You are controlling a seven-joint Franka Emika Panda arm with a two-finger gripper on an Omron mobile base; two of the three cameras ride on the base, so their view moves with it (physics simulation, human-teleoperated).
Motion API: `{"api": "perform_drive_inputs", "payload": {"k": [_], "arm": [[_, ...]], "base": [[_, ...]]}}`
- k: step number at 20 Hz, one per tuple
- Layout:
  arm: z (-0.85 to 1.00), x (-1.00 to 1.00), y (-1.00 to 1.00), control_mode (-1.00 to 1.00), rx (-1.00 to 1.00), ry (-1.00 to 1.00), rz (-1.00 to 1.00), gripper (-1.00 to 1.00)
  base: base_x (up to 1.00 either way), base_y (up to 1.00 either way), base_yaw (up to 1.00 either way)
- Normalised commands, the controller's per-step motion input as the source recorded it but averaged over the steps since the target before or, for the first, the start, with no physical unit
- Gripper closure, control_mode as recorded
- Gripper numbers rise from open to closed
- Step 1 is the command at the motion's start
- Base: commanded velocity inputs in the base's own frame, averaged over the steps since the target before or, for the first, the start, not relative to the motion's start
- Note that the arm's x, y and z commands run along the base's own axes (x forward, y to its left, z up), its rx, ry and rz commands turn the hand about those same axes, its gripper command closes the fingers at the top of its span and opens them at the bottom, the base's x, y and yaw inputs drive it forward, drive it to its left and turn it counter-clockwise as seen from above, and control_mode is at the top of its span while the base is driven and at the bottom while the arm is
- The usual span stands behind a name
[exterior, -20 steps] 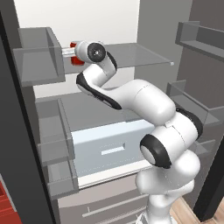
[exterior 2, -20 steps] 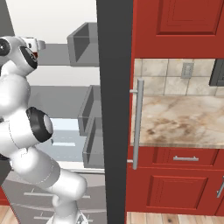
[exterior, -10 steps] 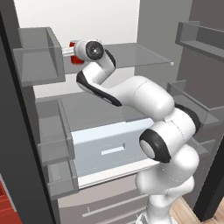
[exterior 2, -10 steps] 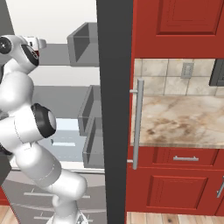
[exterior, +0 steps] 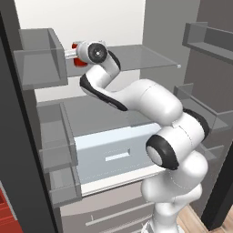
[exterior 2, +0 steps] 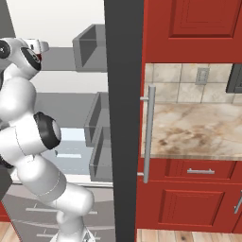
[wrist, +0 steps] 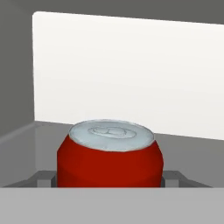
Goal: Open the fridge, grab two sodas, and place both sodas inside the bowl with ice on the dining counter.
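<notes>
Fridge (exterior: 113, 150), doors open, white interior w/ grey shelves.

- Left door: grey bins stacked, top bin (exterior: 38, 61) just beside the arm's wrist; lower bins below it.
- Upper shelf (exterior: 136, 57): grey, runs to the right behind the arm. Soda can (exterior: 79, 61) stands upright at its left end, red w/ silvery top; in the left base view a red patch shows past the hand.
- Gripper (exterior: 75, 54): at the can, on the upper shelf, reaching toward the back wall. In the hand view the can (wrist: 109, 155) sits centred and close, between the finger tips (wrist: 43, 178), which show as grey bits low at either side. Jaws wide apart, one each side of the can; contact w/ can sides cannot be told, so no firm hold confirmed.
- Mid fridge: pale drawer (exterior: 116, 152) w/ slot handle, below a second grey shelf.
- Bottom: grey freezer drawer fronts w/ bar handles.
- Right door (exterior 2: 124, 118): dark edge, vertical bar handle (exterior 2: 147, 134), bins on inner face.
- Far right, right base view: red cabinets (exterior 2: 194, 28), marbled wall countertop (exterior 2: 198, 130), tiled backsplash w/ outlet.
</notes>
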Motion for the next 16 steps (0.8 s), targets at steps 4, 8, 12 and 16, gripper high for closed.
{"api": "perform_drive_inputs", "payload": {"k": [4, 8, 12, 16], "arm": [[0.00, -0.41, -0.24, -1.00, 0.04, -0.12, 0.00, 1.00], [0.20, -0.54, -0.29, -1.00, 0.02, -0.08, -0.06, 1.00], [0.49, -0.53, -0.42, -1.00, 0.00, -0.02, -0.07, 1.00], [0.78, -0.48, -0.37, -1.00, -0.09, 0.04, -0.11, 1.00]], "base": [[0.00, 0.00, 0.00], [0.00, 0.00, 0.00], [0.00, 0.00, 0.00], [0.00, 0.00, 0.00]]}}
